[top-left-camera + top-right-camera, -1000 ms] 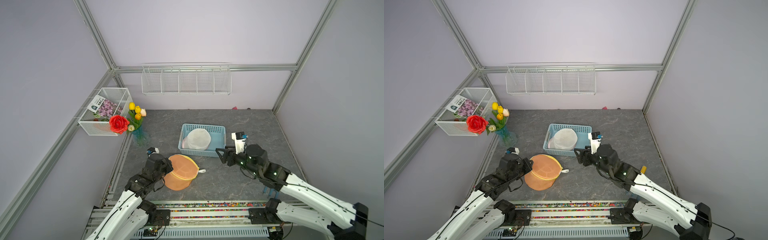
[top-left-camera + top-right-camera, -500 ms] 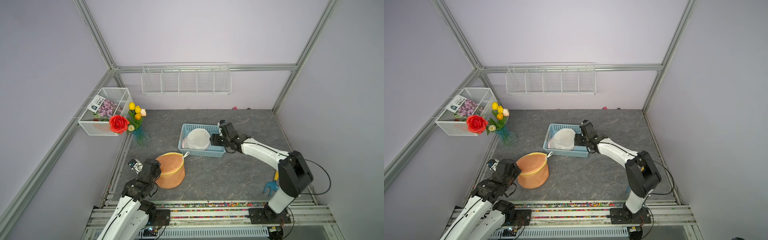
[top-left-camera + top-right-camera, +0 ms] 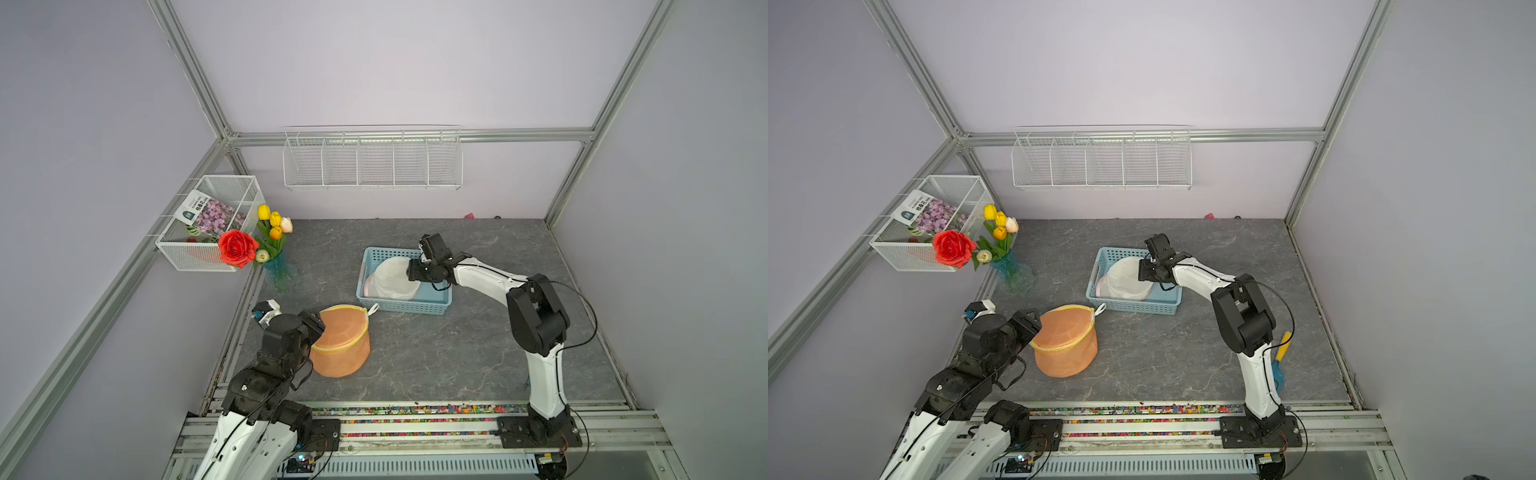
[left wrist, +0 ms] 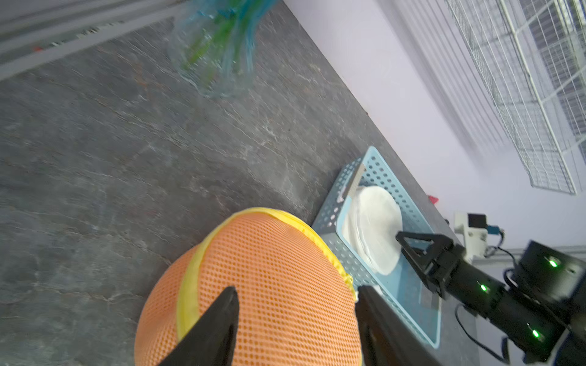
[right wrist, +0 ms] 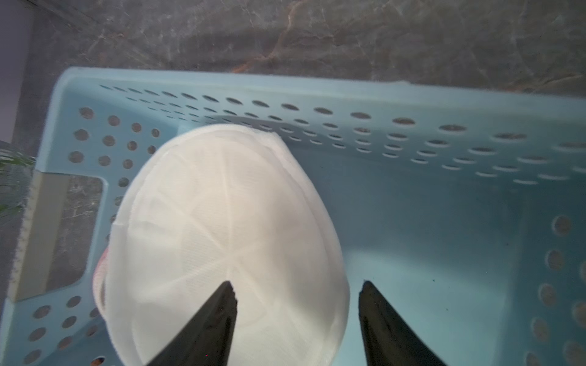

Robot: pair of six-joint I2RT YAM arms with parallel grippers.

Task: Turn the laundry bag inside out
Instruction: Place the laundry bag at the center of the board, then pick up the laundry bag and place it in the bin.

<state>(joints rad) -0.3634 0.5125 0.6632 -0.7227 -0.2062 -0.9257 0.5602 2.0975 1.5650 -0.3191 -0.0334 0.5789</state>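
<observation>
An orange mesh laundry bag (image 3: 341, 350) (image 3: 1065, 345) with yellow trim stands on the grey table, its flat panel tilted up. My left gripper (image 3: 316, 326) (image 3: 1030, 322) hovers at its left edge. In the left wrist view the left gripper (image 4: 297, 289) is open, its fingers apart over the orange mesh (image 4: 269, 285). A white mesh bag (image 3: 390, 276) (image 5: 222, 221) lies in the blue basket (image 3: 403, 309) (image 5: 412, 95). My right gripper (image 3: 412, 270) (image 5: 296, 283) is open above the white bag's right edge, one finger over the bag and the other over the basket floor.
A glass vase of tulips (image 3: 280, 270) stands at the table's left edge, with a red rose (image 3: 237, 247) on the wire wall basket (image 3: 208, 232) beside it. A wire shelf (image 3: 372, 158) hangs on the back wall. A blue and yellow tool (image 3: 1281, 353) lies behind my right arm's base.
My left gripper has let go of the orange bag, which now stands up instead of lying tilted. My right arm has swung from the table's middle to the basket, over the white bag.
</observation>
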